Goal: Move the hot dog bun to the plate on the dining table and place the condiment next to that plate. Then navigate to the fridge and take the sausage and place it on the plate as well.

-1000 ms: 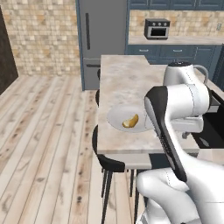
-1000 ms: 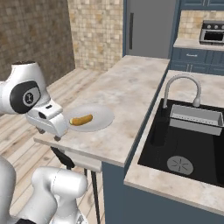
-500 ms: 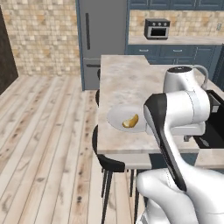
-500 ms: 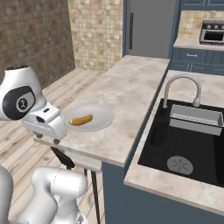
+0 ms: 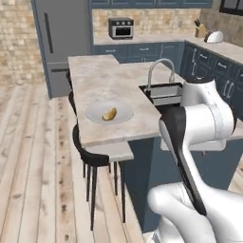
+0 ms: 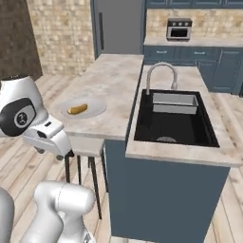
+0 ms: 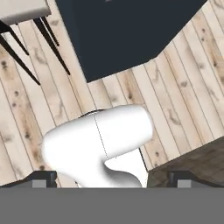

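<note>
My jaws point(image 7: 111, 178) hang spread wide and empty, aimed at the wooden floor, while the hot dog bun point(image 5: 109, 114) lies on the plate point(image 5: 124, 112) at ten o'clock on the surface.

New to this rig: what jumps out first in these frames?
The hot dog bun lying on the pale plate near the front end of the dining table. Beside it to the right, the black sink with its arched faucet. The grey fridge stands behind the table's far end, and the open gripper points at the wood floor.
</note>
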Controlling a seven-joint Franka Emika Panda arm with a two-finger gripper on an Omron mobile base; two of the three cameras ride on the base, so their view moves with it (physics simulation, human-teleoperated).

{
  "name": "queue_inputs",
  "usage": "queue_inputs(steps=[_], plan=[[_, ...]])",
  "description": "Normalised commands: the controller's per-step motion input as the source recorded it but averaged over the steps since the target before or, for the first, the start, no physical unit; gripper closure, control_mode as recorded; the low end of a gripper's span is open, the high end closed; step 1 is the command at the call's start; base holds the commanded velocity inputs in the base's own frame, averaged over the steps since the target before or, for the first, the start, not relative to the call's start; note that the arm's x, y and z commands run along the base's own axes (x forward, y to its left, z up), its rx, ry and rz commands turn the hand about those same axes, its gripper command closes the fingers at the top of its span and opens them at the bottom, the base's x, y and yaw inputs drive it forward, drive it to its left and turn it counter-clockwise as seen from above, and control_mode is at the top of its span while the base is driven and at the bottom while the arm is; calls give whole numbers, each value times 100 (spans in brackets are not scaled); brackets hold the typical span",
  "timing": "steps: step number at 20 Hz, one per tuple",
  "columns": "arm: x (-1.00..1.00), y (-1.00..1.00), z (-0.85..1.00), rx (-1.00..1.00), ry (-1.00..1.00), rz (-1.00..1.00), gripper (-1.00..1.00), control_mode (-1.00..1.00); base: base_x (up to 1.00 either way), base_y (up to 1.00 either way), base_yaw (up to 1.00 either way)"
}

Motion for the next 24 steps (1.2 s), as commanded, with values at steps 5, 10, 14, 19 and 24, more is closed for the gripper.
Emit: queue_inputs(steps=[5, 10, 14, 19, 24], plan=[[0, 0, 0, 0, 0, 0, -100, 100, -34, -7, -78], [0, 0, 0, 0, 0, 0, -100, 100, -1, -21, -91], [0, 0, 0, 0, 0, 0, -100, 100, 3, -35, -92], [0, 0, 0, 0, 0, 0, -100, 100, 10, -43, -90], [0, 0, 0, 0, 0, 0, -100, 100, 21, -73, -71]])
